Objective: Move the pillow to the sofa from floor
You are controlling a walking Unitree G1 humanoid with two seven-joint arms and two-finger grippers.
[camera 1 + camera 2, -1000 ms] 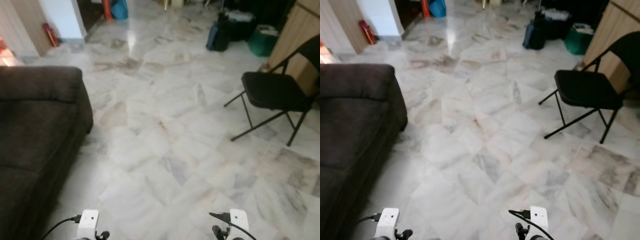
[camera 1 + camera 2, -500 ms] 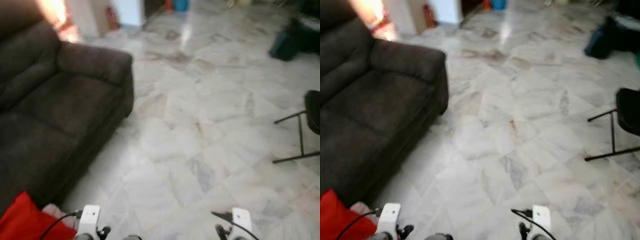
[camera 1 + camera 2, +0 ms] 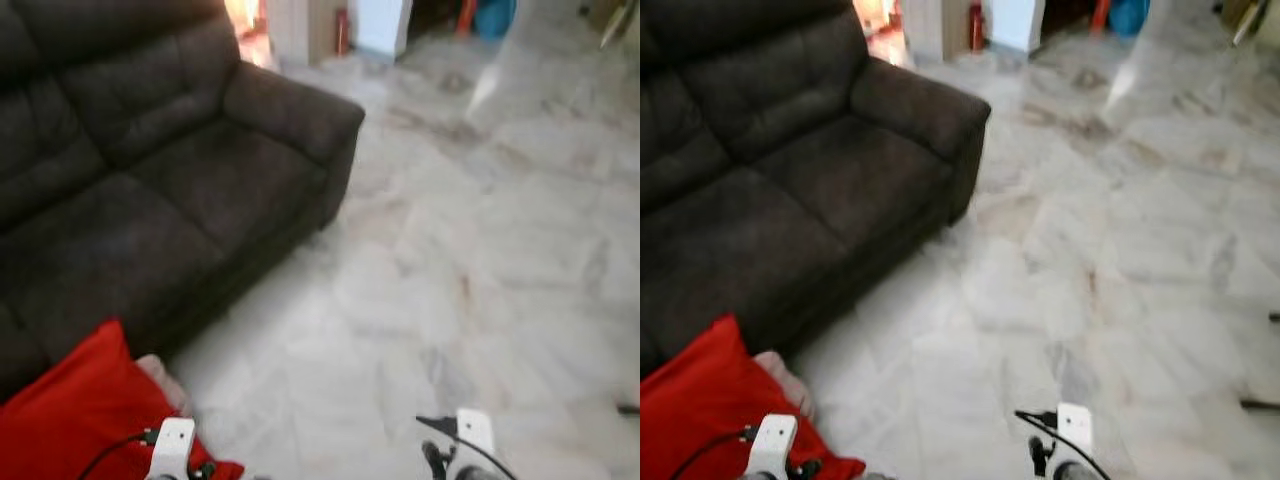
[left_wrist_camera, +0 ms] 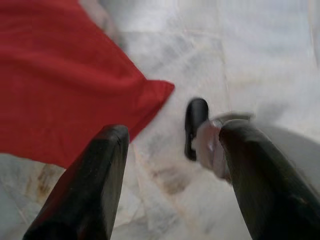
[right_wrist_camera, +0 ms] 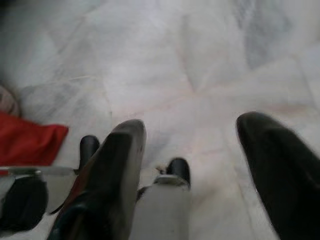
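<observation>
While I look down through the head camera, I see the red pillow (image 3: 75,410) lying on the floor (image 3: 480,260) at my far left, right up against the front of the dark sofa (image 3: 150,180). A pale bit of cloth (image 3: 160,375) peeks out just beside the pillow; I cannot tell what it is.

My left gripper (image 4: 172,165) hangs low, close to the pillow. Its two black fingers (image 4: 92,185) are spread apart with nothing between them. In the left wrist view one red corner of the pillow pokes out toward the robot's foot (image 4: 196,127), and the pillow lies a little to one side of the fingers, not between them.

Next comes my right gripper (image 5: 200,165). Its fingers are apart too and hold nothing. Below them is bare marble floor, and the pillow is just a small red bit off to the side.

So I think my left arm is much nearer. The pillow seems to stretch long from its near corner back toward the sofa. I judge I must turn a bit more left and bend down before I can grab it. The sofa seat has nothing on it, so there is room for the pillow.
</observation>
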